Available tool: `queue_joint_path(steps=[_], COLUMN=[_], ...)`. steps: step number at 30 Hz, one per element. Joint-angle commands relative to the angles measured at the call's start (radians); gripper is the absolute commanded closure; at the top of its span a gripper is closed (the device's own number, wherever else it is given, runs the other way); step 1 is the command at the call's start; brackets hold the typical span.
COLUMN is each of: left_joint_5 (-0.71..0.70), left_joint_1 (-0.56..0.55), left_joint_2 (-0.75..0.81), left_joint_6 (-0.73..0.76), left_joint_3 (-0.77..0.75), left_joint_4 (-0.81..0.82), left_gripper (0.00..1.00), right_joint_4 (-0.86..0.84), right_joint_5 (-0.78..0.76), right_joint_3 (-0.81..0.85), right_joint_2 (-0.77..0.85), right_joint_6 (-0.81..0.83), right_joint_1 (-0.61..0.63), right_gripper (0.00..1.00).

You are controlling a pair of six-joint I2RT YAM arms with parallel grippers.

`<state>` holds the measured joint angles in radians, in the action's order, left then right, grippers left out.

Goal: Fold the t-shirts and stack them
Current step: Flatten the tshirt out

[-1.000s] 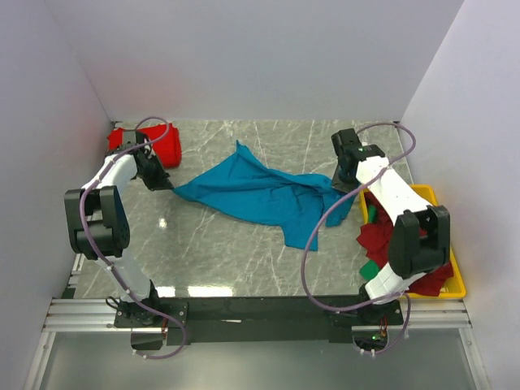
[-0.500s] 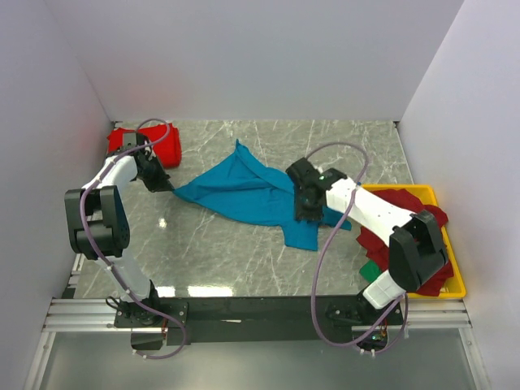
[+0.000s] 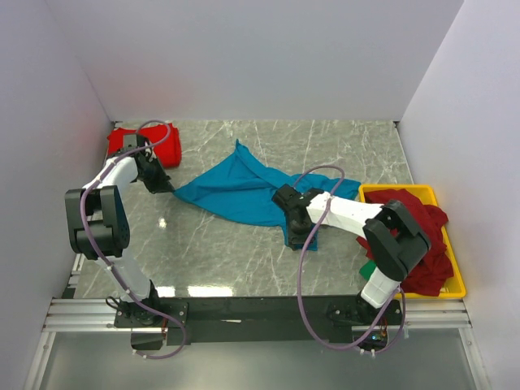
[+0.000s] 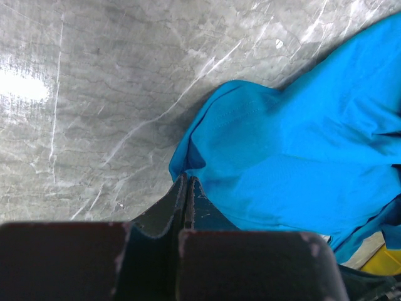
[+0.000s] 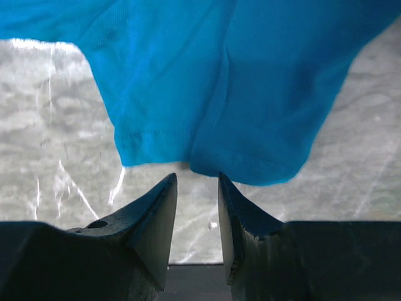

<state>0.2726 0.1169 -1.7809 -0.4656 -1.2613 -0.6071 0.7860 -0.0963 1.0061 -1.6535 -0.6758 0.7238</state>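
A teal-blue t-shirt (image 3: 244,188) lies crumpled and stretched across the middle of the table. My left gripper (image 3: 167,188) is shut on its left corner, and in the left wrist view the closed tips (image 4: 187,180) pinch the edge of the teal cloth (image 4: 301,144). My right gripper (image 3: 300,233) is over the shirt's near hem. It stands open in the right wrist view (image 5: 197,180), the hem (image 5: 219,150) lying just beyond its fingertips with nothing between them. A folded bright red t-shirt (image 3: 149,143) rests at the back left.
A yellow tray (image 3: 456,285) at the right edge holds a heap of dark red t-shirts (image 3: 418,223) with a bit of green (image 3: 370,268) at its left. White walls close in the table on three sides. The right arm's cable (image 3: 305,268) loops over the near table.
The right arm has swung from beside the tray leftward and nearer, to the teal shirt's near hem, and its jaws have opened. The left arm keeps its hold and has not moved.
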Motion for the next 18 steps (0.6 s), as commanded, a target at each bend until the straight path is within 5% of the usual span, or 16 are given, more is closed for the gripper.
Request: queue_joint_path(steps=[1,13,18], left_joint_5=[0.022,0.022,0.022], left_joint_1=[0.004,0.004,0.004], left_joint_2=[0.035,0.041,0.04], left_joint_6=[0.01,0.01,0.01], left_joint_3=[0.005,0.002,0.003], left_joint_4=[0.021,0.018,0.02], left_gripper=[0.99,0.99,0.99], right_joint_4=[-0.047,-0.01,-0.025], right_joint_5=[-0.034,-0.115,-0.114], right_joint_3=[0.009,0.029,0.022], right_joint_2=[-0.028,-0.058,-0.055], right_joint_6=[-0.031,-0.062,-0.064], right_joint_1=[0.012,0.012,0.009], right_gripper=[0.6,0.63,0.73])
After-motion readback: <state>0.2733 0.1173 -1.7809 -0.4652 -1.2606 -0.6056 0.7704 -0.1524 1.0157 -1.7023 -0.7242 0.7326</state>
